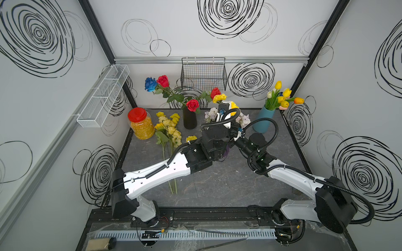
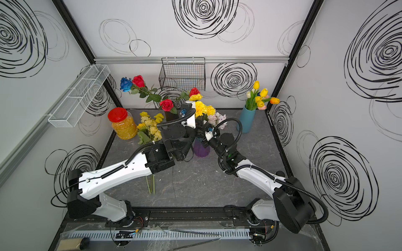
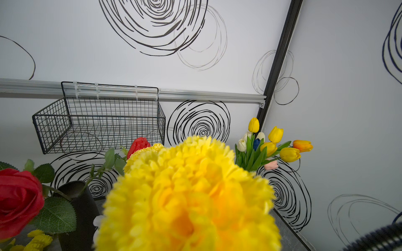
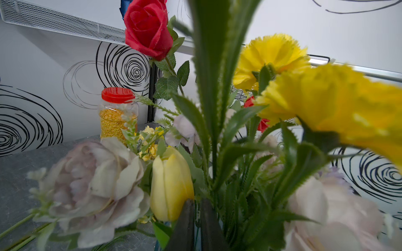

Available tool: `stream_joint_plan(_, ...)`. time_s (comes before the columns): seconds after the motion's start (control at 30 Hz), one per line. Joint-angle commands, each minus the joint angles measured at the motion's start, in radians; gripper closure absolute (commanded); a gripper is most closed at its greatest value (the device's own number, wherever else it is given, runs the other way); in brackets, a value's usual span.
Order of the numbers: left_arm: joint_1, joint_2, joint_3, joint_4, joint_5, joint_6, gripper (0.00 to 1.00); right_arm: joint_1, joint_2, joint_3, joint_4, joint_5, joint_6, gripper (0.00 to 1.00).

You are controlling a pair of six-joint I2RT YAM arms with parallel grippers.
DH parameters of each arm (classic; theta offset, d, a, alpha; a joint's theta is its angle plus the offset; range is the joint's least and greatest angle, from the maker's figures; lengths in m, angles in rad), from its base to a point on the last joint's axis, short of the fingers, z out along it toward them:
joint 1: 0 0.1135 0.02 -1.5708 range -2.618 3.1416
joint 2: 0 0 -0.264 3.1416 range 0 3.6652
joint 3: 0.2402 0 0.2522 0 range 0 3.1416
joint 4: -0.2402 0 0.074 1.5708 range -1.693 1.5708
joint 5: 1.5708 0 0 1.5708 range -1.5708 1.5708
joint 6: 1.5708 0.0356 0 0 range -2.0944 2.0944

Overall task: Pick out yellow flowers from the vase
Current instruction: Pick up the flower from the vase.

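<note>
The grey tabletop lies bare across the lower centre of both top views, between the two arm bases. Its far edge is crowded. The red-lidded jar sits at the left edge, the black vase mid-frame, and the teal vase close to the right rear corner.

The left arm and right arm meet at centre frame over the purple vase, leaving little room between their wrists.

Picked yellow flowers lie on the tabletop left of centre, their stems running under the left arm. Yellow carnations stand in the purple vase, and a yellow tulip sits low among the pale blooms.

The right tool, at the wrist view's bottom edge, has its fingers nearly together among the stems; whether one is pinched cannot be told. The left tool is hidden beneath its wrist housing, so its state cannot be told.
</note>
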Motion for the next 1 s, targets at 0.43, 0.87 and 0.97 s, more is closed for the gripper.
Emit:
stream_joint_plan(0.43,-0.002,-0.019,0.048,0.031,-0.020,0.017,0.67,-0.005,-0.095,-0.041,0.030,0.049,-0.011,0.82)
stream_joint_plan(0.87,-0.004,-0.022,0.045,0.027,-0.010,0.010,0.68,-0.007,-0.013,0.034,0.027,0.045,-0.020,0.83)
stream_joint_plan(0.97,-0.003,-0.023,0.044,0.026,-0.011,0.010,0.67,-0.007,0.000,0.047,0.027,0.040,-0.026,0.86)
